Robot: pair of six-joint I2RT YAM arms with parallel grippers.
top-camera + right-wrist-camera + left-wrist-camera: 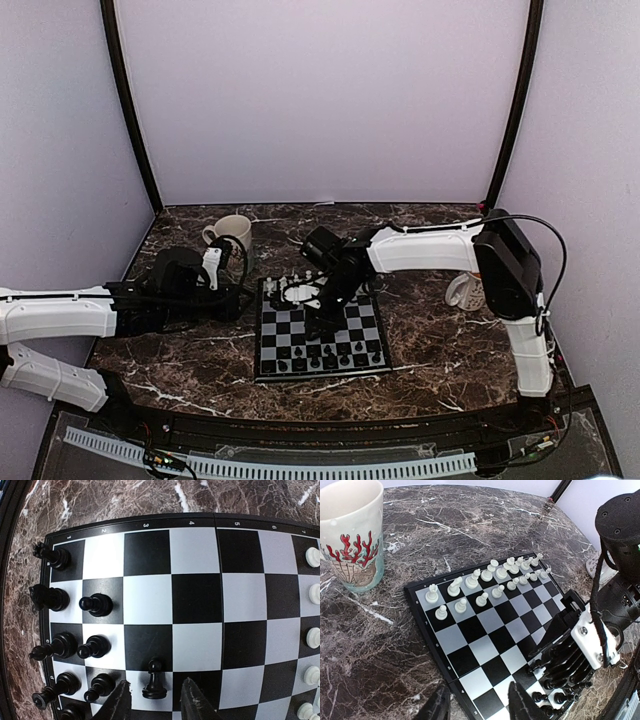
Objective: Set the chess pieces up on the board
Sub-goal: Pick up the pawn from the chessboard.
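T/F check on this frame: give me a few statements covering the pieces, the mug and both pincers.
1. The white pieces are grouped along one edge of the board. True.
2. The right pincer is clamped on a white piece. False: its fingers stand apart on either side of a black pawn, not touching it.
3. A mug with a red coral pattern stands on the tabletop beside the board. True.
4. The left pincer holds a black piece. False: it is open and empty at the board's edge.
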